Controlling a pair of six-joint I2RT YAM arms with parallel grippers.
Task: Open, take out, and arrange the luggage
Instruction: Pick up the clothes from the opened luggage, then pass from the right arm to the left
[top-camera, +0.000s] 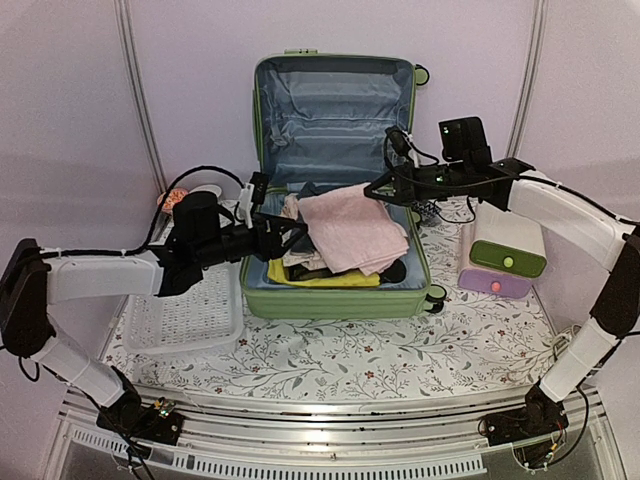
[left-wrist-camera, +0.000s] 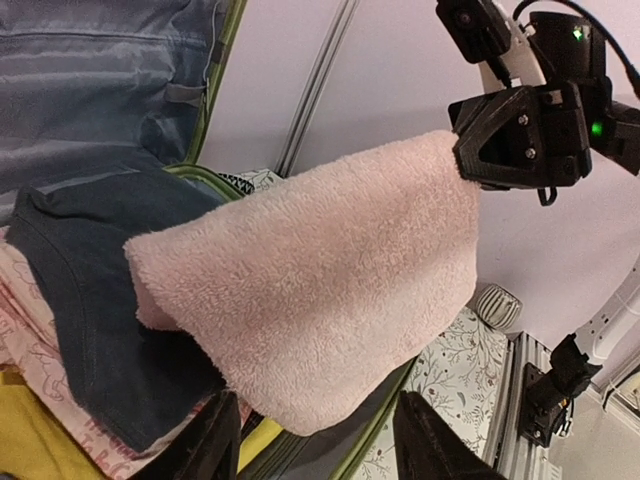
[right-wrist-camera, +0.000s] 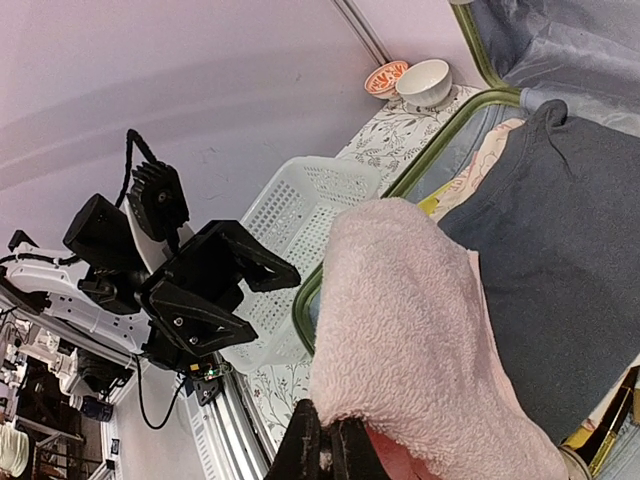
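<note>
The luggage (top-camera: 340, 300), a light-green hard-shell case, lies open with its lid upright at the back. Its base holds a dark blue garment (left-wrist-camera: 90, 300), yellow cloth and patterned clothes. My right gripper (top-camera: 378, 190) is shut on one corner of a pink fluffy towel (top-camera: 350, 225) and holds it raised over the clothes. From the right wrist, the fingertips (right-wrist-camera: 325, 450) pinch the towel (right-wrist-camera: 420, 340). My left gripper (top-camera: 292, 232) stands open at the case's left side, its fingers (left-wrist-camera: 215, 445) apart below the towel's hanging edge (left-wrist-camera: 310, 300), holding nothing.
A white perforated basket (top-camera: 190, 320) sits left of the case under the left arm. Two small bowls (top-camera: 190, 195) stand at the back left. A white, green and purple box (top-camera: 505, 255) stands right of the case. The table has a floral cover (top-camera: 400, 350).
</note>
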